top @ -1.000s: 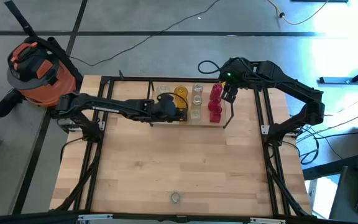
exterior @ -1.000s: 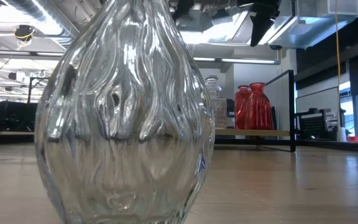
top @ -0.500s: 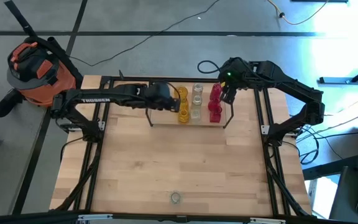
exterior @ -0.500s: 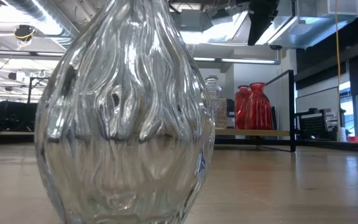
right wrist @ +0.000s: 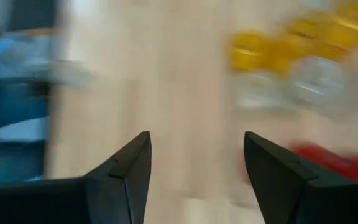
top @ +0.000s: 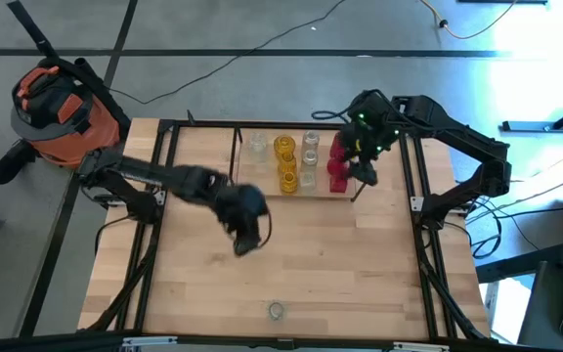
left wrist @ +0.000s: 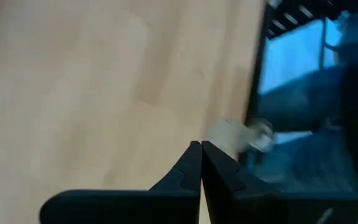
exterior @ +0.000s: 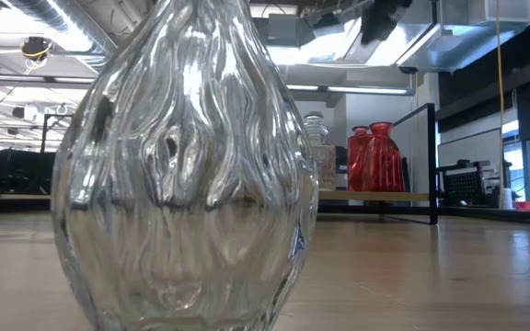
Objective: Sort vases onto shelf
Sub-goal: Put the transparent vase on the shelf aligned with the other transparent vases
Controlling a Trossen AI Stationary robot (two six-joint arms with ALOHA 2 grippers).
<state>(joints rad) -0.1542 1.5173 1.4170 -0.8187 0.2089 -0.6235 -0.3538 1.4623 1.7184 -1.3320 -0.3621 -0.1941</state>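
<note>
High view: the left gripper (top: 245, 238) hangs over bare tabletop (top: 360, 274), and its wrist view shows the fingers pressed together on nothing. The one vase off the shelf, a clear vase (top: 276, 311), stands alone well in front of this pincer, close to the table's near edge. Behind the pincer, the shelf (top: 238, 192) carries clear, yellow vases (top: 285, 163) and red vases (top: 338, 161) in rows. The right gripper (top: 362, 161), fingers half open and empty, sits just beside the red ones at the shelf's right end. By my judgement the step in hand is fetching that last clear vase; the pincer must first open, then descend squarely, since the edge lies close beyond the glass. Open board surrounds it otherwise.
</note>
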